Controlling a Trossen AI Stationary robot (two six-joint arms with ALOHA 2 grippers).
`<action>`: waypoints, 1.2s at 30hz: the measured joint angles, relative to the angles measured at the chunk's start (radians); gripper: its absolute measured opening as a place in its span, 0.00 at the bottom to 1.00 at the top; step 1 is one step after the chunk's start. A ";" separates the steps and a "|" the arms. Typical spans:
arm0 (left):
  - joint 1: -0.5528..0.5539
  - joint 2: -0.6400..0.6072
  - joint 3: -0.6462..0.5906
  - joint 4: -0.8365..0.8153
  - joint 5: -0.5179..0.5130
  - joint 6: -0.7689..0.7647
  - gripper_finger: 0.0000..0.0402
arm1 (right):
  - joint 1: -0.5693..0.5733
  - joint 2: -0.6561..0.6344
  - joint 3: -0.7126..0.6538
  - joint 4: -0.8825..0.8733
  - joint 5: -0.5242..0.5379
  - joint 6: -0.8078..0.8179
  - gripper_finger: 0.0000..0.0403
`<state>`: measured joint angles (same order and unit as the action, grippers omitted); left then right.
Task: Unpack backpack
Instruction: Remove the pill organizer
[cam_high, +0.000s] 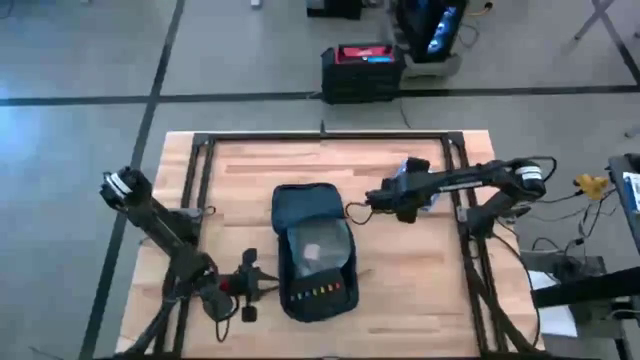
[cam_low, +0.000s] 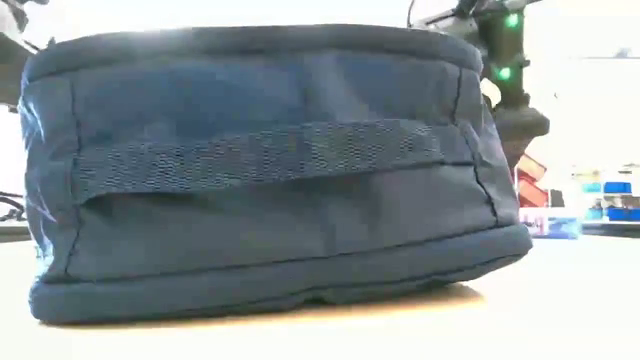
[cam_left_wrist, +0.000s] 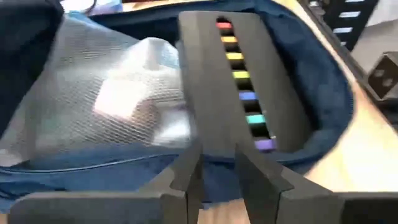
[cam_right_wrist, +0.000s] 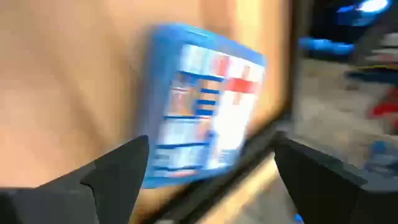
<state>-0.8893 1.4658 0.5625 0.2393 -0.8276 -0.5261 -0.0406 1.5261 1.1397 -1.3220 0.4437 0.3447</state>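
Just ahead of the left hand (cam_left_wrist: 217, 180), the backpack (cam_high: 312, 250) is lying open on the table (cam_high: 420, 280), between both hands. This hand's fingers are nearly together, holding nothing, just beside the bag. The fabric is looking soft and floppy, so gripping a rim or the webbing strap should work best. Inside are sitting a clear mesh pouch (cam_left_wrist: 118, 106) and a dark tray of coloured pieces (cam_left_wrist: 239, 81). The right hand (cam_right_wrist: 208, 168) is hovering wide open, empty, over a blue-white box (cam_right_wrist: 202, 106).

Overhead and close table-level views share the backpack (cam_high: 313, 250); wrist views look closer.
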 joint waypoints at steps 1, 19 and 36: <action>-0.007 0.000 0.000 0.004 0.002 -0.007 0.20 | 0.015 0.000 0.014 0.016 -0.045 0.004 0.80; -0.017 0.237 0.204 0.243 0.317 0.462 0.20 | 0.298 0.079 0.167 0.757 -0.322 0.091 0.83; 0.250 0.401 0.374 -0.055 0.485 0.313 0.20 | 0.272 0.317 0.235 0.832 -0.651 0.250 0.78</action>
<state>-0.6398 1.8670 0.9365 0.1845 -0.3426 -0.2127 0.2314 1.8434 1.3743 -0.4895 -0.2077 0.5951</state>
